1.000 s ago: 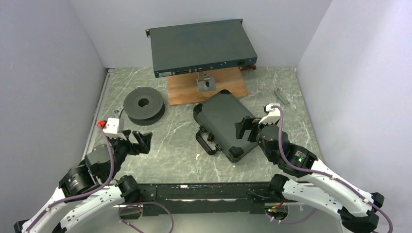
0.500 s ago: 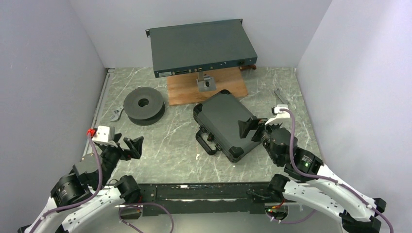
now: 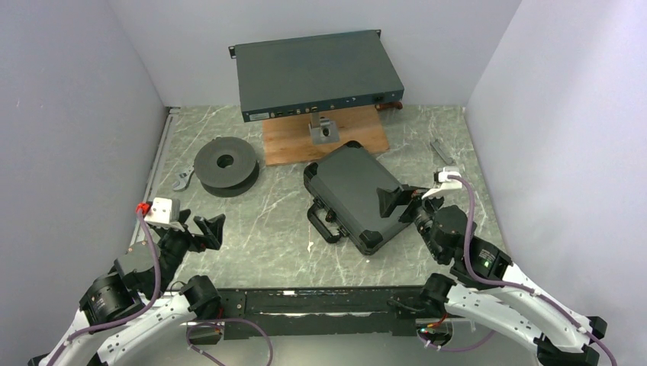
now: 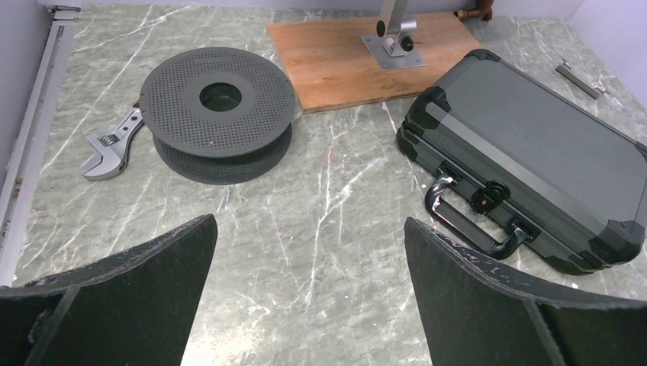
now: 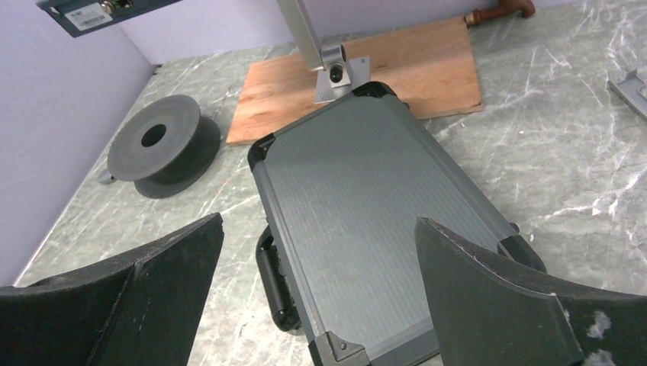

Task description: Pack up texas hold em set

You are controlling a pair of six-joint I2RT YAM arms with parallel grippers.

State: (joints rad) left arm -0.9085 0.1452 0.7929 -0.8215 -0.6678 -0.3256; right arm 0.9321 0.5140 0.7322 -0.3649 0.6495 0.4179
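Case shut and flat, both grippers empty.
The black case (image 3: 352, 194) lies lid-up at centre-right of the top view on the table (image 3: 267, 221), just below the wooden board (image 3: 290, 145). Its long axis runs diagonally, upper left to lower right. The handle (image 3: 323, 222) sits on the long side facing the lower left of the frame. The right gripper (image 3: 404, 204) has its jaws spread wide over the case's lower-right end and holds nothing. The left gripper (image 3: 207, 229) is also fully spread and empty, over bare table at lower left, well apart from the case. The spool (image 3: 224, 164) and wrench (image 3: 181, 181) lie at upper left.
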